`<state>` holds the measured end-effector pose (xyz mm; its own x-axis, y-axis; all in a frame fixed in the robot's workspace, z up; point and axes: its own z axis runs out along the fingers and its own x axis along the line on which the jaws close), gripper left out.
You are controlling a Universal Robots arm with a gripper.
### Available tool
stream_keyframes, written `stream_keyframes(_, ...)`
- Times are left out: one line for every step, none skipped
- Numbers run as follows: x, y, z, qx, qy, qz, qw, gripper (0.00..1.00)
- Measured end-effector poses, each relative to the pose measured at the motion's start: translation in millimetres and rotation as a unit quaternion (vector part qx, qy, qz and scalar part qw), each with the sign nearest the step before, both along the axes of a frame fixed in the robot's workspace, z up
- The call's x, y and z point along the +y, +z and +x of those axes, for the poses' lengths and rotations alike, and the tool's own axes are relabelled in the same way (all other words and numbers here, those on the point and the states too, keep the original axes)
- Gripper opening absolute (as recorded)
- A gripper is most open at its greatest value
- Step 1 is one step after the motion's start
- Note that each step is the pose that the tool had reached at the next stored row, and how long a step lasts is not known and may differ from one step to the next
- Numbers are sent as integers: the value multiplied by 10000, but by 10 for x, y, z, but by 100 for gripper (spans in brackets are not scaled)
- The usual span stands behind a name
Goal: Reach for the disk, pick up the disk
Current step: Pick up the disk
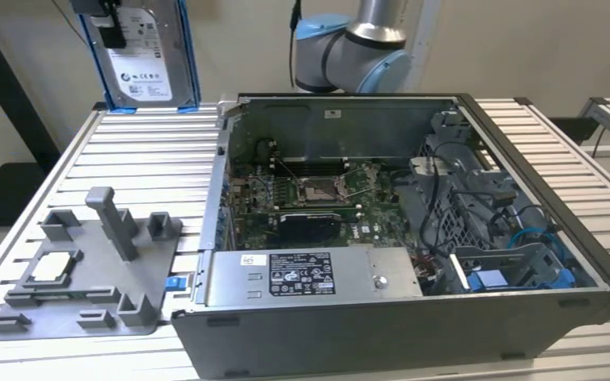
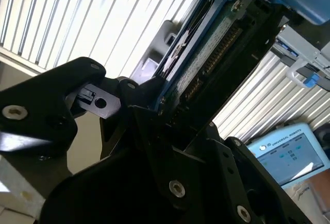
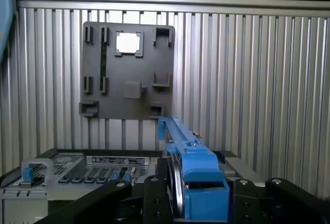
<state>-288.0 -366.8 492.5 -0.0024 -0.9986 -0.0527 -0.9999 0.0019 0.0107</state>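
Disk (image 1: 144, 59) hangs upright at the exterior view's upper left, its white label facing the camera and its blue caddy framing both long edges. The gripper (image 1: 99, 17) grips it at the top end, so it hangs down freely over the far corner of the slatted table (image 1: 146, 167). The open computer case (image 1: 411, 238) lies well apart towards the exterior view's right, with the grey fixture plate (image 1: 83, 270) beside it. In the second wrist view the disk (image 2: 206, 64) runs edge-on away from the gripper (image 2: 154, 105), whose black jaws sit pressed against its two flat sides. That is a firm clamp, judged fit to carry the weight. In the first wrist view the blue caddy end of the disk (image 3: 193, 175) stands between the fingers (image 3: 242, 195). The table (image 3: 247, 80), the fixture plate (image 3: 129, 80) and the small silvery chip (image 3: 128, 42) lie far beneath. On this evidence the disk is picked up and clear of every surface.
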Motion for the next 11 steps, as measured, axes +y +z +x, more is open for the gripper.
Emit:
stream_keyframes(0,0,28,0,0,0,10000,0)
stream_keyframes(0,-1,67,-1,0,1,10000,0)
stream_keyframes(0,-1,114,0,0,0,10000,0)
stream_keyframes(0,0,156,0,0,0,10000,0)
stream_keyframes(0,0,198,0,0,0,10000,0)
stream_keyframes(0,0,241,0,0,0,10000,0)
stream_keyframes(0,-1,287,2,0,0,10000,0)
stream_keyframes(0,0,326,5,0,0,10000,0)
stream_keyframes(0,-1,359,7,0,0,10000,0)
stream_keyframes(0,0,399,11,0,0,10000,0)
stream_keyframes(0,0,452,16,0,0,10000,0)
